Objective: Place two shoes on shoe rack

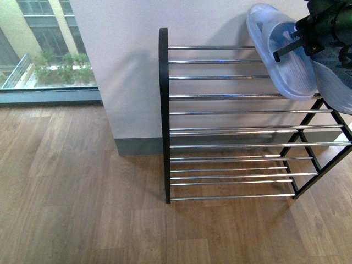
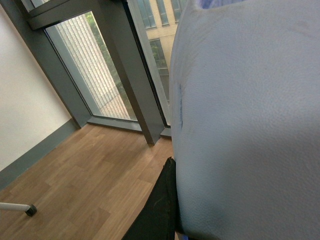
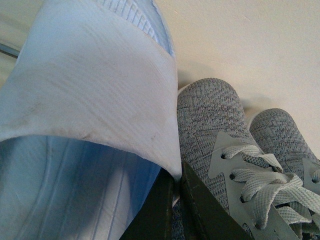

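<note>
The shoe rack (image 1: pixel 164 110), black-framed with silver rods, stands against the white wall. Above the right end of its top shelf a pale-blue slide slipper (image 1: pixel 278 52) hangs tilted, with my right gripper (image 1: pixel 291 47) shut on its strap. In the left wrist view another pale-blue slipper fills the right half beside one black finger (image 2: pixel 157 210). A second pale-blue slipper (image 1: pixel 336 88) shows at the right edge. My right gripper (image 3: pixel 175 200) is shut on its strap (image 3: pixel 95 90). Two grey knit sneakers (image 3: pixel 210 120) (image 3: pixel 282 135) stand close beside it, against the wall.
A floor-to-ceiling window (image 1: pixel 49 49) lies left of the white wall pillar (image 1: pixel 121 66). Wood floor (image 1: pixel 82 192) spreads in front of the rack. A white leg with a caster (image 2: pixel 20 207) stands on the floor near the window.
</note>
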You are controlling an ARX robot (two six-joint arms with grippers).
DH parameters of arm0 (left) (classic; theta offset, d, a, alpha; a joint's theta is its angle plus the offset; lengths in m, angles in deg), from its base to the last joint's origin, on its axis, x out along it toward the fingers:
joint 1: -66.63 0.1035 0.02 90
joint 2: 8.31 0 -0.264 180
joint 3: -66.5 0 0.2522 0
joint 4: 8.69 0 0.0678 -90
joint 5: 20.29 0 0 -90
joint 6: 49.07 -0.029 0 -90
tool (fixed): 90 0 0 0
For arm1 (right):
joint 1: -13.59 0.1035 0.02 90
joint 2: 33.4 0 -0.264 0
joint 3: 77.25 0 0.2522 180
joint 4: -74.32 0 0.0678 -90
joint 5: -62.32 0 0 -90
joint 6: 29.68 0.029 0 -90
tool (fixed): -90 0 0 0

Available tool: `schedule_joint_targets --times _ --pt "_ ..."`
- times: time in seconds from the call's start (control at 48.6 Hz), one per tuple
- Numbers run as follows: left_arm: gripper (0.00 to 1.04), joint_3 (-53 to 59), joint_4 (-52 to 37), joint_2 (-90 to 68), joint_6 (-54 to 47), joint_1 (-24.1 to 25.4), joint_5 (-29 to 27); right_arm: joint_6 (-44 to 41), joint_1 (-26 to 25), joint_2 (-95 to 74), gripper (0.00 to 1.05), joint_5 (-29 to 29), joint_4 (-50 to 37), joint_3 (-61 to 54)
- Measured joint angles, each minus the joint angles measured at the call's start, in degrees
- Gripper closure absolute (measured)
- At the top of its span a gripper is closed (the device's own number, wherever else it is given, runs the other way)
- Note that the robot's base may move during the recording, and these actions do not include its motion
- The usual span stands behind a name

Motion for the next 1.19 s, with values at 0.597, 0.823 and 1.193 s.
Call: schedule_joint_targets --times 0.597,0.823,1.193 --pt "1.03 0.0 0.0 0.02 0.0 0.0 0.0 6.64 -3.04 13.2 0.25 -8.81 12.94 -6.6" --pt "1.03 0.0 0.0 0.02 -0.02 0.0 0.0 19.61 -7.72 25.66 0.28 -20.37 -8.26 -19.12" --pt "1.03 0.0 0.0 0.02 0.0 0.0 -0.11 26.21 -4.13 37.24 0.82 -19.87 -28.72 -42.97"
